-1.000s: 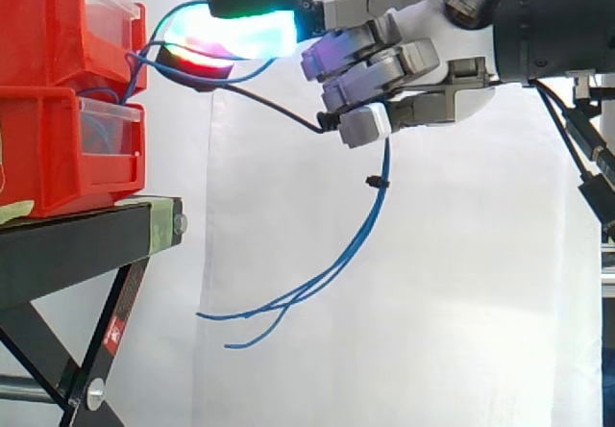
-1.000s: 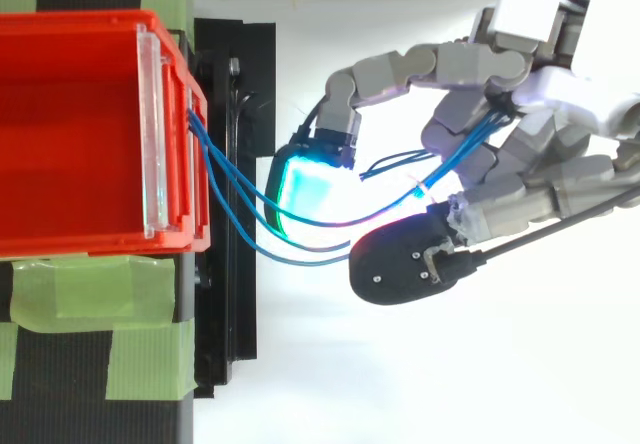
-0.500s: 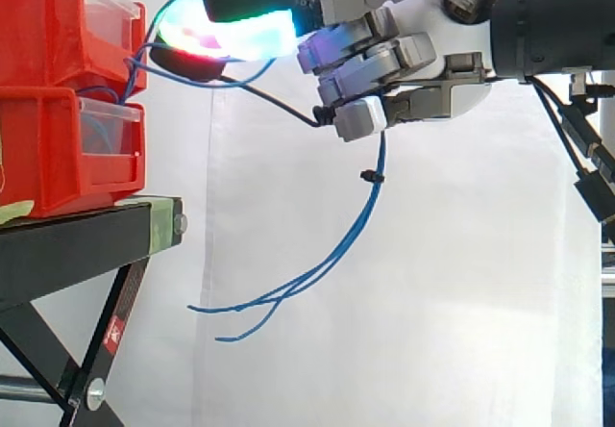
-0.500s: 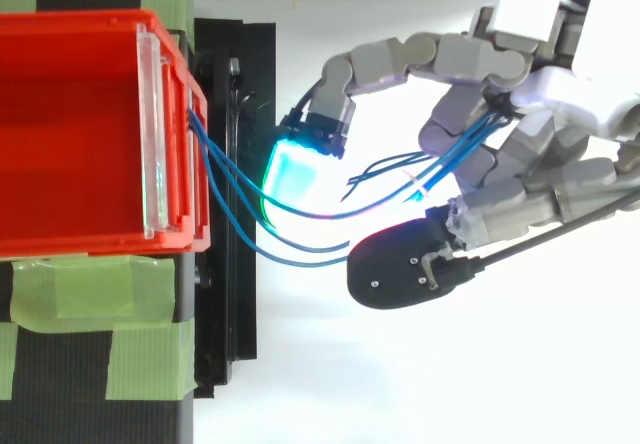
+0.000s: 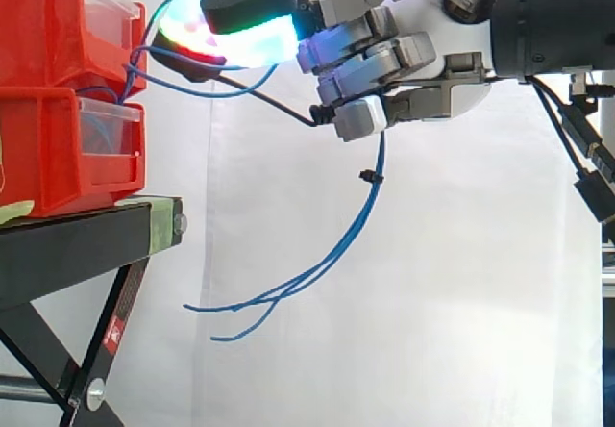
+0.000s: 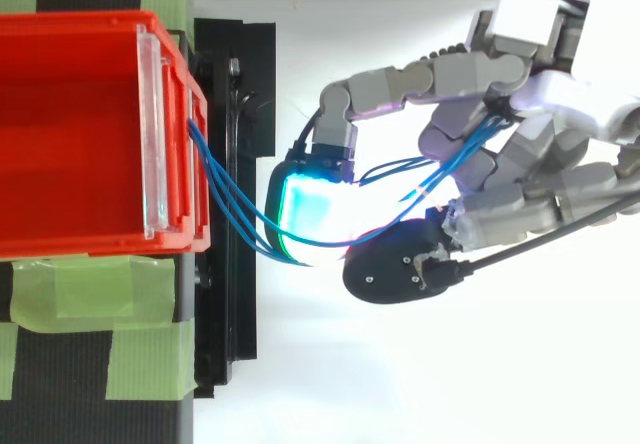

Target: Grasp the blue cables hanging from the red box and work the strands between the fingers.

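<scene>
Cables under manipulation. Blue cables (image 5: 338,252) leave the front of two stacked boxes, about where the upper red box (image 5: 38,23) meets the lower red box (image 5: 48,148). They loop across the gap to the robot hand (image 5: 423,62), thread between its curled fingers and hang free below it, with their ends trailing lower than the black surface (image 5: 86,230) that carries the boxes.

The robot hand is clamped on the strands. Its glowing pads (image 5: 245,40) close over them just beside the upper box, and the other fingers fold round them nearer the palm.

Count:
- three strands at the box front, seen from above
- two boxes
- one robot hand
- one small black tie (image 5: 367,174) round the bundle under the fingers

Handling, as judged: the strands are thin, light and limp, with a slick jacket, so they are likely to slip out of a loose hold. They are best taken on the slack span between box and tie, with gentle pressure, since a hard pull would drag on the boxes.
</scene>
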`<state>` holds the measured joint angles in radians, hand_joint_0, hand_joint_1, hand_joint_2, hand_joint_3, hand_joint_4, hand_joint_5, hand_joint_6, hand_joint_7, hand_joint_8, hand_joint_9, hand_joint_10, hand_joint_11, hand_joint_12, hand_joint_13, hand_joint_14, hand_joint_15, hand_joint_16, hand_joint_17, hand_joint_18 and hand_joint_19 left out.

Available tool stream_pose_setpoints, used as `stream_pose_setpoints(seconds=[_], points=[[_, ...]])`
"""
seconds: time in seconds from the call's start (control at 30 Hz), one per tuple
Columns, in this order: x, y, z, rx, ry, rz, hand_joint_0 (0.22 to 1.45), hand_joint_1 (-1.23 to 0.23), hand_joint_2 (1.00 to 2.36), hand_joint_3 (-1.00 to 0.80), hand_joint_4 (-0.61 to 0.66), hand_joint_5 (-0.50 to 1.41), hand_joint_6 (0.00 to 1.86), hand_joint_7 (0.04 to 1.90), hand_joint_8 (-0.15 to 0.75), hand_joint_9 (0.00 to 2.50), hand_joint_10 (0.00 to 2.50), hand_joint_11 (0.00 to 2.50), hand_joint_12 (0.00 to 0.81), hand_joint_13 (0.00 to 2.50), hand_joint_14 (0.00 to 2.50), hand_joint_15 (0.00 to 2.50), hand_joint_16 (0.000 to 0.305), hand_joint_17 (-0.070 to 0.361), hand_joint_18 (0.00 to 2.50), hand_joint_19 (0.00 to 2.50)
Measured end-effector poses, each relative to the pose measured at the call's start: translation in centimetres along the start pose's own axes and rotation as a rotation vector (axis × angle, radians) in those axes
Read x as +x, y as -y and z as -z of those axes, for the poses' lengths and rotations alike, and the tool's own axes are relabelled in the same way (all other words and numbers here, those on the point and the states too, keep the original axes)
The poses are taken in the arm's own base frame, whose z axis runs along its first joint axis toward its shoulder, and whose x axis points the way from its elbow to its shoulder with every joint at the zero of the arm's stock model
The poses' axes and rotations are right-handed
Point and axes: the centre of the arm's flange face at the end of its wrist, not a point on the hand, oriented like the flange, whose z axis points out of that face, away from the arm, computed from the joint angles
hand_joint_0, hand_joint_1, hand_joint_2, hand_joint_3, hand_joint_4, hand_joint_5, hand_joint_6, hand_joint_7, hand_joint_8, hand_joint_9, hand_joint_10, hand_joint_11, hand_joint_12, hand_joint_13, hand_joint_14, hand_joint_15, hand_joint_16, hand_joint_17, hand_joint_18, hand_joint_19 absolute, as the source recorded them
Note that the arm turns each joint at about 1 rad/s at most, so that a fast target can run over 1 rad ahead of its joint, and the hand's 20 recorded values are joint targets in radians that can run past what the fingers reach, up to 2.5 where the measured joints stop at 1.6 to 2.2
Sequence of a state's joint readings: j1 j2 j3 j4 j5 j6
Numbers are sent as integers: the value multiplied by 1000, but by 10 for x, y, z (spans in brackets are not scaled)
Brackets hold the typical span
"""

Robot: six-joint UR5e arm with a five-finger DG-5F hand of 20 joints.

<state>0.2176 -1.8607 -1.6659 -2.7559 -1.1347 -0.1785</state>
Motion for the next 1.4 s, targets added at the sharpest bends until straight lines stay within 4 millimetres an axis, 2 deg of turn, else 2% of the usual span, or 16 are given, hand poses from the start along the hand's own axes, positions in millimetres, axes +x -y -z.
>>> stream_pose_setpoints(seconds=[0.07, 0.2, 0.37, 0.5, 0.53, 0.7, 0.8, 0.83, 0.87, 0.9, 0.97, 1.0, 1.07, 1.4], points=[[0, 0, 0, 0, -1, 0, 1343, -760, 1011, -70, 16, 391, 151, 1216, 351, 1178, 2500, 2104, 507, 1549, 2500, 1251, 73, 163, 1785, 681], [0, 0, 0, 0, -2, -1, 1284, -780, 1014, -76, 49, 381, 168, 1206, 351, 1178, 2500, 2104, 507, 1549, 2500, 1251, 73, 163, 1785, 681], [0, 0, 0, 0, -2, -3, 1368, -760, 1026, 163, 10, 293, 590, 1019, 351, 1178, 2500, 2104, 507, 1549, 2500, 1251, 73, 163, 1785, 681], [1, 0, 0, -1, -10, -17, 1367, -751, 1088, 164, 16, 298, 597, 1001, 351, 1178, 2500, 2104, 507, 1549, 2500, 1251, 73, 163, 1785, 681], [1, 0, 0, -2, -14, -27, 1364, -752, 1098, 143, 11, 305, 516, 1037, 351, 1178, 2500, 2104, 507, 1549, 2500, 1251, 73, 163, 1785, 681], [3, -1, 0, -4, -34, -94, 1364, -750, 1001, 103, 30, 319, 427, 1067, 351, 1178, 2500, 2104, 507, 1549, 2500, 1251, 73, 163, 1785, 681], [4, -1, 0, -4, -42, -113, 1293, -760, 1008, -40, 36, 302, 389, 1087, 351, 1178, 2500, 2104, 507, 1549, 2500, 1251, 73, 163, 1785, 681], [4, -1, 0, -4, -44, -116, 1239, -764, 1011, -121, 40, 292, 392, 1076, 351, 1178, 2500, 2104, 507, 1549, 2500, 1251, 73, 163, 1785, 681], [4, 0, 0, -3, -45, -117, 1120, -778, 1014, -240, 65, 265, 364, 1083, 351, 1178, 2500, 2104, 507, 1549, 2500, 1251, 73, 163, 1785, 681], [4, 0, 0, -3, -45, -117, 1106, -780, 1013, -267, 63, 262, 361, 1085, 351, 1178, 2500, 2104, 507, 1549, 2500, 1251, 73, 163, 1785, 681], [4, 0, 0, -2, -47, -118, 926, -767, 1012, -548, 103, 249, 228, 1134, 351, 1178, 2500, 2104, 507, 1549, 2500, 1251, 73, 163, 1785, 681], [5, 0, 0, -2, -48, -118, 907, -763, 1012, -562, 107, 248, 216, 1137, 351, 1178, 2500, 2104, 507, 1549, 2500, 1251, 73, 163, 1785, 681], [5, 0, 1, -1, -50, -117, 840, -760, 1009, -702, 114, 241, 181, 1153, 351, 1178, 2500, 2104, 507, 1549, 2500, 1251, 73, 163, 1785, 681], [4, 1, 1, 6, -52, -105, 795, -738, 1004, -868, 166, 282, 227, 1146, 351, 1178, 2500, 2104, 507, 1549, 2500, 1251, 73, 163, 1785, 681]])
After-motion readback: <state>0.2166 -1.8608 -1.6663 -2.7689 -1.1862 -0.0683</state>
